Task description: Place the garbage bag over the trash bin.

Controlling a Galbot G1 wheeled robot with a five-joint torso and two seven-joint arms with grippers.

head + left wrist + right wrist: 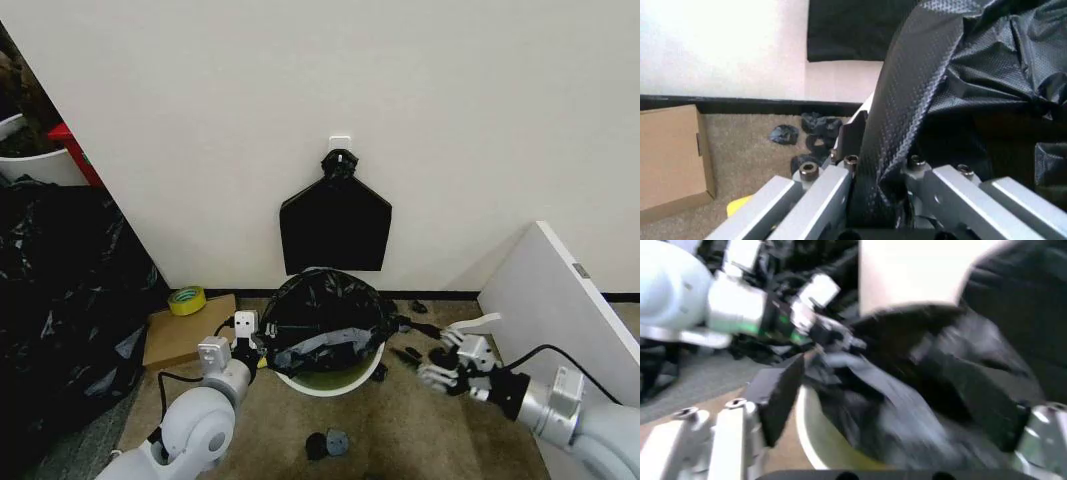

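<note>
Down on the carpet against the white wall stands the trash bin [325, 383], its cream rim showing at the front, with the garbage bag [322, 315] heaped over its mouth in crinkled, glossy black folds that cover the back and top of the opening. The left gripper [252, 345] sits at the bin's left rim, and the left wrist view shows its fingers closed on a taut band of the garbage bag [890, 125] running up between them, so it is clamped on the plastic. The right gripper [425, 362] hovers just beside the bin's right side, near the bag's edge; in the right wrist view its two dark fingers [777, 397] stand wide apart with the bag [907, 390] and the pale rim of the bin [815, 440] between them, not closed on anything.

On the wall above the bin hangs a flat black bundle [335, 225] knotted at a white hook [340, 145]. A cardboard piece [180, 330] lies on the floor to the left (a roll of yellow tape [186, 299] rests on it), and a large pile of black plastic [60, 290] fills the left edge. A white board [565, 295] leans at the right. Small black scraps [327, 443] lie on the carpet in front of the bin.
</note>
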